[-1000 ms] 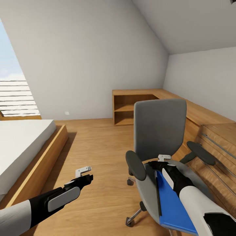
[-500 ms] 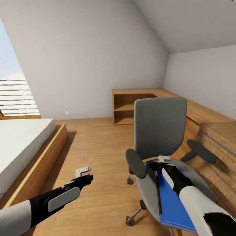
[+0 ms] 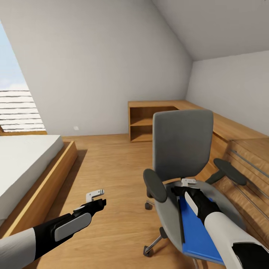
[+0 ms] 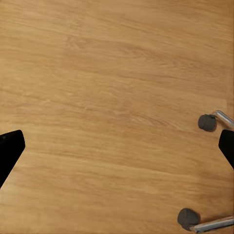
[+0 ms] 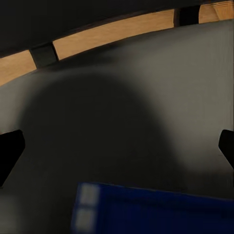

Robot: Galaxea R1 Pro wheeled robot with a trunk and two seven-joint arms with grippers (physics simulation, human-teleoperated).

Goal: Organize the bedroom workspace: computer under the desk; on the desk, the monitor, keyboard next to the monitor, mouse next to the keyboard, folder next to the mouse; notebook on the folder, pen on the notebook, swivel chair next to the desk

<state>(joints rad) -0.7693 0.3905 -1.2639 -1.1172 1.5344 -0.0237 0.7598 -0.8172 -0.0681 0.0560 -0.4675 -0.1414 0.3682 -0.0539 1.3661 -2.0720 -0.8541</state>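
The blue folder (image 3: pixel 196 231) is lying on the swivel chair (image 3: pixel 183 144) seat, and the right gripper (image 3: pixel 188 183), fingers spread wide, is hanging over it, so a push might be rolling the chair away.

The right gripper (image 3: pixel 189 182) has crept slightly farther over the grey padded swivel chair (image 3: pixel 182 144) seat, away from the backrest. The thin bright blue folder (image 3: pixel 195 229) beneath that arm sits in about the same place on the seat as a second ago.
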